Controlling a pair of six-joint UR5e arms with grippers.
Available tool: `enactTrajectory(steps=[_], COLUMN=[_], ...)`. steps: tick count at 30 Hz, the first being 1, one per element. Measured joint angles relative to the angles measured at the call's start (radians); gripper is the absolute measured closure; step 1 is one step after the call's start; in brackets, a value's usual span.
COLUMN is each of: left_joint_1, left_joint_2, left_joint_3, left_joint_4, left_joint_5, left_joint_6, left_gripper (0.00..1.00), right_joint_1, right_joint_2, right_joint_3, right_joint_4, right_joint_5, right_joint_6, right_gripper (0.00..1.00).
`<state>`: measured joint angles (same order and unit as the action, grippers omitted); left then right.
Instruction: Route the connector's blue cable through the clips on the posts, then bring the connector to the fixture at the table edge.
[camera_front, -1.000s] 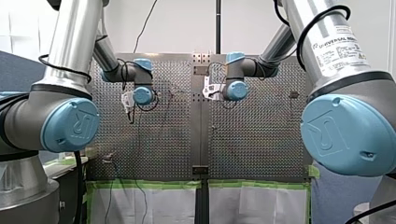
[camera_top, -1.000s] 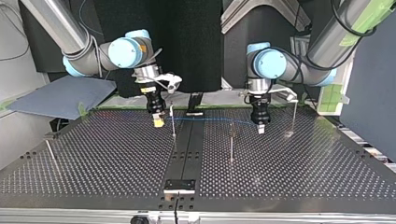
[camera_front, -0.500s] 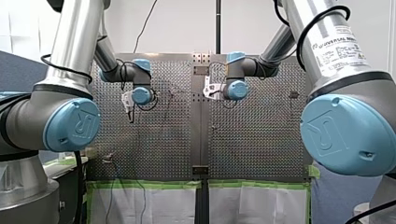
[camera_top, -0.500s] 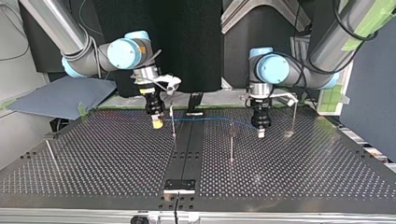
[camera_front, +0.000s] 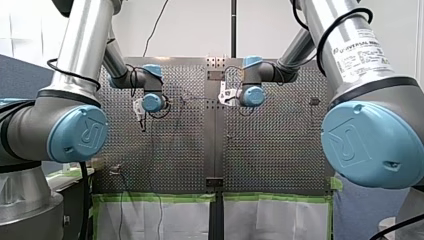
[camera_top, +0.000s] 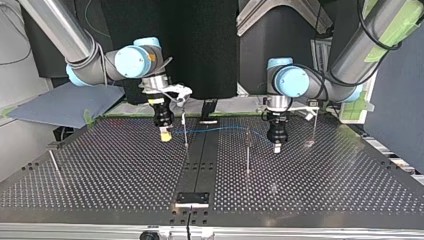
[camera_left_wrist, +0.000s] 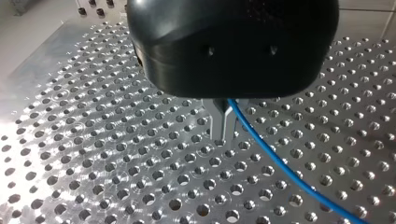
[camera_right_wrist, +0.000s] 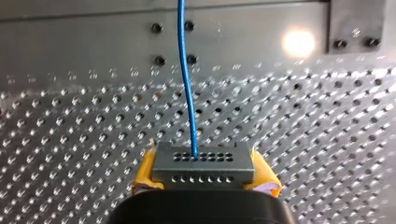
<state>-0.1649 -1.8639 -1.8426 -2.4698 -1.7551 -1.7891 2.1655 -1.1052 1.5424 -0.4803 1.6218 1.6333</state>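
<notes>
In the right wrist view my right gripper (camera_right_wrist: 201, 186) is shut on the grey connector (camera_right_wrist: 201, 164), its yellow pads (camera_right_wrist: 145, 176) on either side. The blue cable (camera_right_wrist: 187, 79) runs straight ahead out of the connector. In the top view that gripper (camera_top: 165, 135) hangs at the left, beside a thin post (camera_top: 185, 129). The cable (camera_top: 220, 128) spans across to my left gripper (camera_top: 276, 147), passing the top of a second post (camera_top: 247, 150). In the left wrist view the metal fingers (camera_left_wrist: 219, 128) are shut on the cable (camera_left_wrist: 280, 163), just above the perforated plate. Whether the cable sits in a clip I cannot tell.
A third post (camera_top: 314, 127) stands beyond my left gripper in the top view, and a leaning one (camera_top: 54, 165) at the far left. The black fixture (camera_top: 192, 198) sits at the near table edge on the dark centre strip (camera_top: 200, 160). A grey sheet (camera_top: 65, 102) lies off the table's left.
In the top view my left gripper has come nearer and slightly left with the cable. My right gripper has shifted a little left and lower with the connector. The cable now bows slightly.
</notes>
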Motion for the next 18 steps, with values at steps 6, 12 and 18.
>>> enactTrajectory(steps=[6,12,18], left_joint_1=[0.006,0.008,0.013], left_joint_2=[0.0,0.0,-0.001], left_joint_3=[0.003,0.005,0.012], left_joint_4=[0.0,0.0,0.0], left_joint_5=[0.017,0.024,0.031], left_joint_6=[-0.003,-0.004,-0.005], left_gripper=[1.0,1.0,1.0], right_joint_1=[-0.015,-0.036,-0.058], right_joint_2=[0.015,0.021,0.024], right_joint_3=[-0.012,-0.021,-0.029], right_joint_4=[0.002,0.001,-0.002], right_joint_5=[0.001,-0.002,-0.009], right_joint_6=[0.001,0.007,0.011], right_gripper=[1.0,1.0,1.0])
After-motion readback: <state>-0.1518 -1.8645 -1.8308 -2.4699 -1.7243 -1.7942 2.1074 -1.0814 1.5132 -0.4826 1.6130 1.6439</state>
